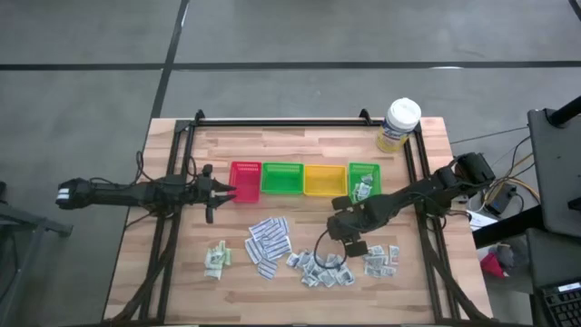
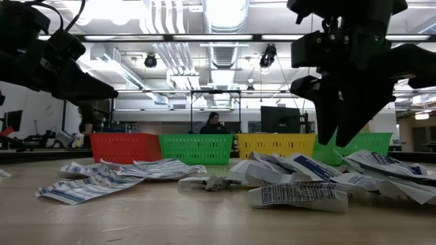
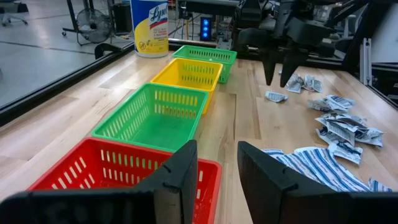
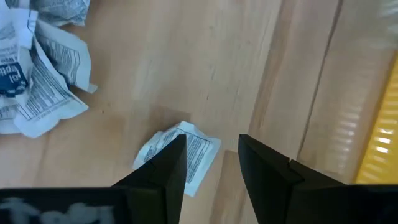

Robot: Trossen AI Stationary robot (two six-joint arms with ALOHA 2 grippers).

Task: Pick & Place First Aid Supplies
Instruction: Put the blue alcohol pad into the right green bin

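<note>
A small crumpled white paper packet with fine grey print [image 4: 180, 152] lies alone on the pale wooden counter [image 1: 300, 300], apart from the loose heap of similar small grey-white printed packets [image 1: 327, 271], and it sits directly under my right gripper [image 4: 211, 165], whose two dark fingers stand parted with the packet showing between and just beyond them, nothing clamped. I judge the packet is singled out like this so I can take one piece cleanly instead of dragging several from the heap. Farther along the counter lie a fan of long white strips with blue printing [image 1: 268, 241] and a little cluster of pale green-white sachets [image 1: 216, 260], each kind grouped apart, which suits sorting by type. Behind them runs a row of slatted plastic trays, red [image 1: 245, 182], bright green [image 1: 281, 179], yellow [image 1: 324, 180] and a second green one [image 1: 363, 171] that already holds a few white packets; the row stands close to the piles so each carry is short. My left gripper [image 3: 217, 180] waits at the red tray's near edge, fingers a little apart and holding nothing, out of my right arm's way. A white-lidded tub with a yellow label [image 1: 399, 125] stands at the counter's far corner.
</note>
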